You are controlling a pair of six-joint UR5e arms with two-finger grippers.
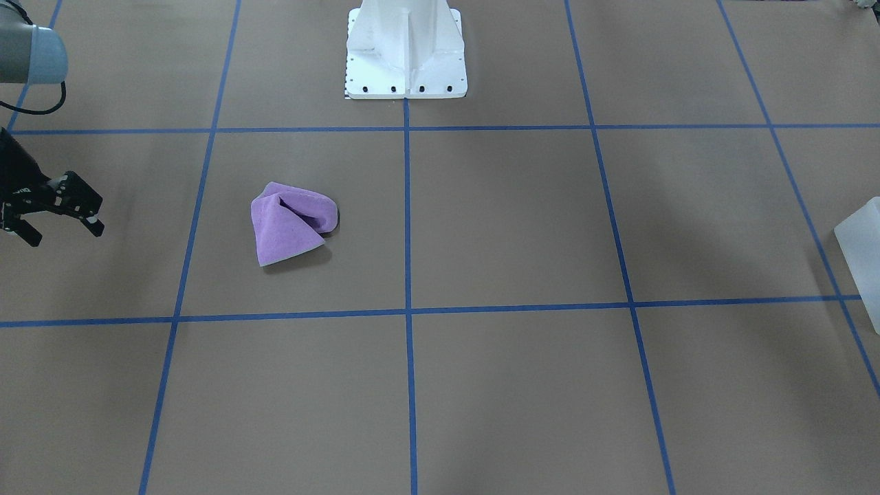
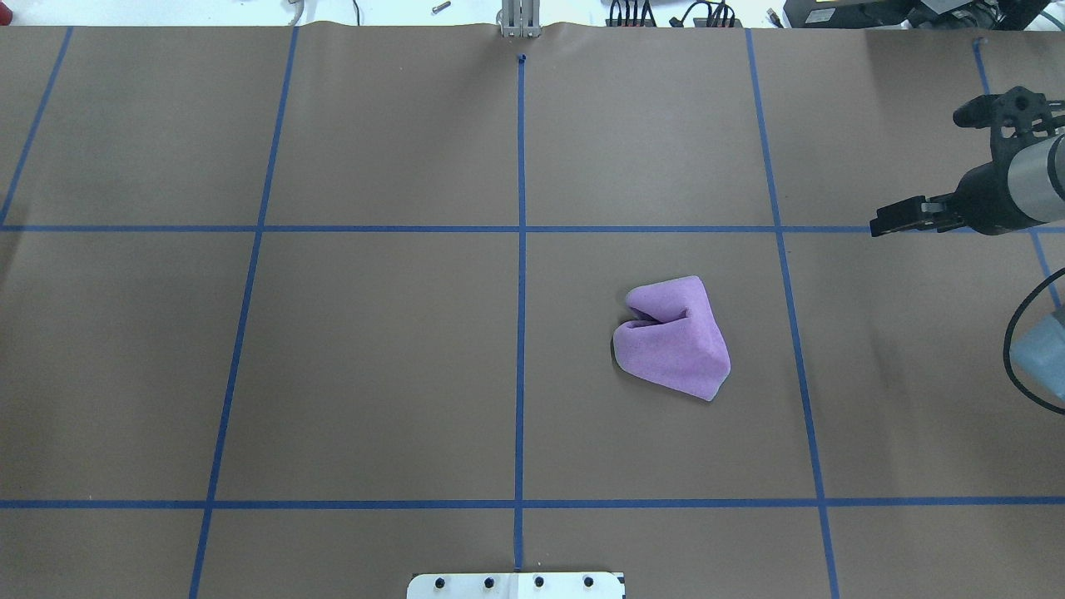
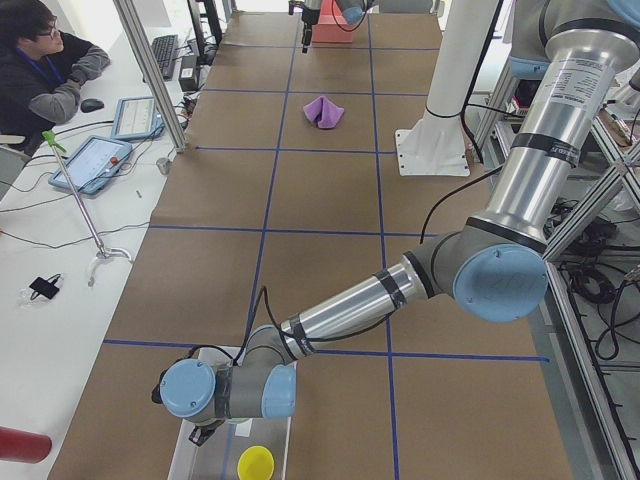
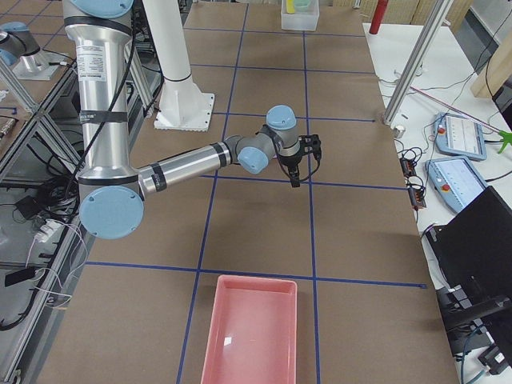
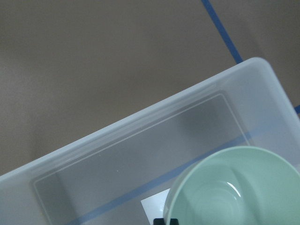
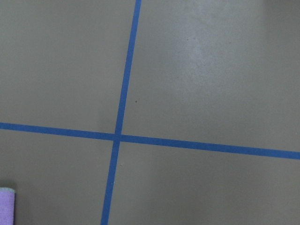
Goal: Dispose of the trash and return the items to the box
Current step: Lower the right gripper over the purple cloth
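Observation:
The frosted box (image 5: 140, 140) fills the left wrist view, and its corner shows at the edge of the front view (image 1: 859, 254). The mint-green bowl (image 5: 234, 187) is over the inside of the box. A black fingertip (image 5: 165, 221) of my left gripper sits at the bowl's rim, which it seems to pinch. The yellow cup (image 3: 255, 463) stands in the box (image 3: 190, 455), below my left wrist. My right gripper (image 1: 62, 230) is open and empty above bare table, well to the side of the purple cloth (image 1: 292, 223).
The crumpled purple cloth (image 2: 674, 337) lies on the brown paper near the table's middle. A pink tray (image 4: 252, 332) sits at the table's right end. The white robot base (image 1: 405, 55) is bolted at the near edge. An operator (image 3: 40, 60) sits beside the table.

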